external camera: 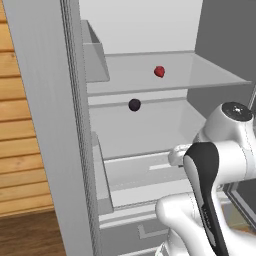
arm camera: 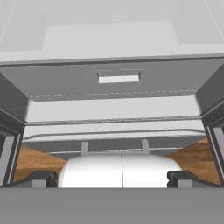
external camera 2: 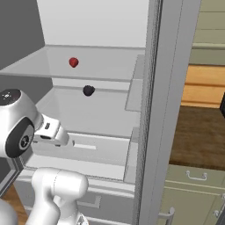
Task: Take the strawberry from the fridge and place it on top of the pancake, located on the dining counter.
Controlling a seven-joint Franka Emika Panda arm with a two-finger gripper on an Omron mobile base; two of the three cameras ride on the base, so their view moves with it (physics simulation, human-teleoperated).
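Observation:
The fridge [external camera: 50, 125] stands open in front of me, its white shelves bare but for two small fruits. The strawberry [external camera: 159, 71] [external camera 2: 73, 62], tiny and bright red, lies on the upper shelf. A dark purple-black fruit [external camera: 134, 105] [external camera 2: 88, 90] sits on the shelf below it. My gripper [arm camera: 113, 179] is open and holds nothing, its fingertips [arm camera: 41, 179] wide apart. It hangs low and well below the strawberry, facing a grey fridge drawer front [arm camera: 119, 78]. The pancake and the dining counter are out of view.
The open fridge doors [external camera 2: 169, 88] flank the arm closely on both sides, with door bins [external camera: 97, 62] on the inside. Right of the fridge are pale green cabinets [external camera 2: 193, 184] under a dark brown top. A light wood wall [external camera: 20, 150] lies to the left.

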